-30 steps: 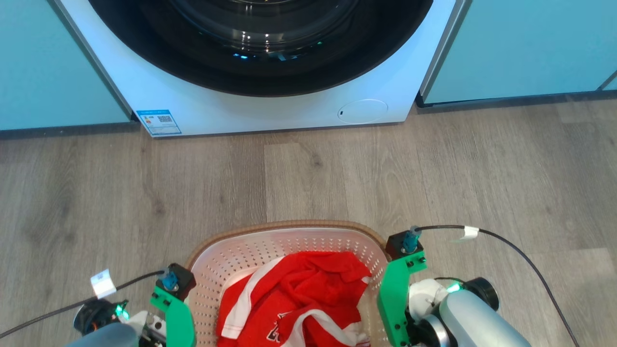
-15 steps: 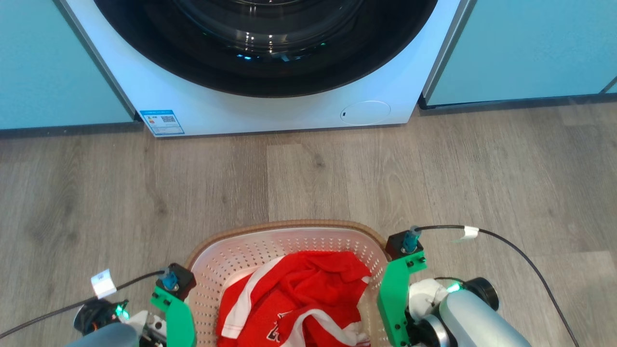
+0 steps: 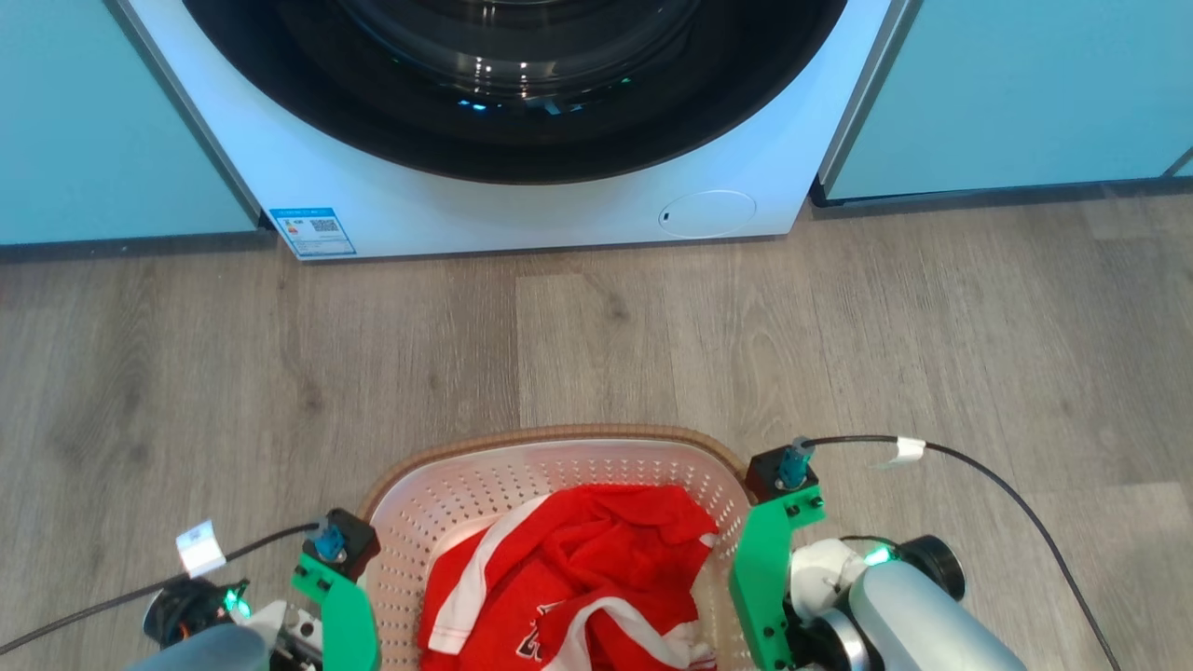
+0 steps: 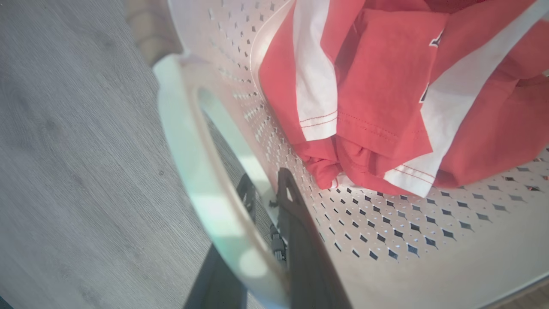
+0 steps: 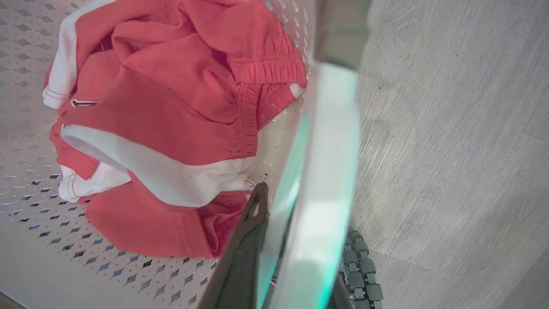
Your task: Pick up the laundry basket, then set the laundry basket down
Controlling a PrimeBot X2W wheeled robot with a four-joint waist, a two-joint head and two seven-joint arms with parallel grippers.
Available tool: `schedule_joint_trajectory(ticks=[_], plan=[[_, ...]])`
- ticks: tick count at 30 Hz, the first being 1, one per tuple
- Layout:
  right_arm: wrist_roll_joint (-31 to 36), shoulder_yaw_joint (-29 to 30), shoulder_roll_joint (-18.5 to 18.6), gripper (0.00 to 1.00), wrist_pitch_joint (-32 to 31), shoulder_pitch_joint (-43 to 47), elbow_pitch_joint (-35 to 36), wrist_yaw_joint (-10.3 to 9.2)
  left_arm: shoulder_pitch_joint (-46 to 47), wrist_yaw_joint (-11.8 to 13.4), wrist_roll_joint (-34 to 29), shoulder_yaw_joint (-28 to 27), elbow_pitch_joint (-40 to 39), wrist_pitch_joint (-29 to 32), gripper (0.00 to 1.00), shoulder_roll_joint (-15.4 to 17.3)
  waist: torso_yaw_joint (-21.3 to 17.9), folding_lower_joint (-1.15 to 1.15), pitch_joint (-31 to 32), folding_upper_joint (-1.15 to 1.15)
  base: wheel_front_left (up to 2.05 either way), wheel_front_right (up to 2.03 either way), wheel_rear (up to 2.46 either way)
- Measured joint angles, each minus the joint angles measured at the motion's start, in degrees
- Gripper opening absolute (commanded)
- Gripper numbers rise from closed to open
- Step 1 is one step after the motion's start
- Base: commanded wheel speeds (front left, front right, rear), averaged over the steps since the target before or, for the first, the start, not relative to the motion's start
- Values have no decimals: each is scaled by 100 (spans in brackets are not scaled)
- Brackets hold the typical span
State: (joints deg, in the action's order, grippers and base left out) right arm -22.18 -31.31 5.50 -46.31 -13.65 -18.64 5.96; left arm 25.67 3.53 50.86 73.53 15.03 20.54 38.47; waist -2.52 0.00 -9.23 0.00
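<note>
The laundry basket (image 3: 559, 436) sits at the bottom middle of the head view, white and perforated with a brown woven rim. A red and white garment (image 3: 578, 568) lies bunched inside it. My left gripper (image 4: 265, 180) is shut on the basket's white left handle (image 4: 188, 141), one dark finger on each side of it. My right gripper (image 5: 306, 210) is shut on the white right handle (image 5: 330, 171) in the same way. Both green wrist brackets (image 3: 335, 606) (image 3: 764, 568) flank the basket. Whether the basket rests on the floor I cannot tell.
A white washing machine (image 3: 522, 214) with a dark round door (image 3: 513, 93) stands straight ahead, with teal cabinets on its left (image 3: 93, 121) and right (image 3: 1025, 93). Grey wood floor (image 3: 596, 345) lies between it and the basket. Black cables (image 3: 1007, 494) trail from both wrists.
The head picture has hardly changed. The basket, the garment and both grippers keep the same places relative to each other.
</note>
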Motion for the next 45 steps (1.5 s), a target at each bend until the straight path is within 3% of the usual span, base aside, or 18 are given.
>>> schedule_joint_trajectory(ticks=[12,23,38,45], plan=[[1,5,0,0,23,-9,2,0,16,0,-53,-1,0,-1,0,-9,-2,0,-207,0,0,0,0],[77,82,-1,0,377,-289,-93,0,427,-78,-146,-33,171,-54,0,-135,58,0,-904,0,0,0,0],[363,198,-5,0,1327,-1244,-835,1,1430,-658,-487,-174,1686,-672,0,-1056,278,1,-2297,0,0,0,0],[403,254,-2,0,1844,-1703,-1172,1,1919,-790,-598,-180,2518,-1149,0,-1522,413,1,-2827,0,0,0,0]])
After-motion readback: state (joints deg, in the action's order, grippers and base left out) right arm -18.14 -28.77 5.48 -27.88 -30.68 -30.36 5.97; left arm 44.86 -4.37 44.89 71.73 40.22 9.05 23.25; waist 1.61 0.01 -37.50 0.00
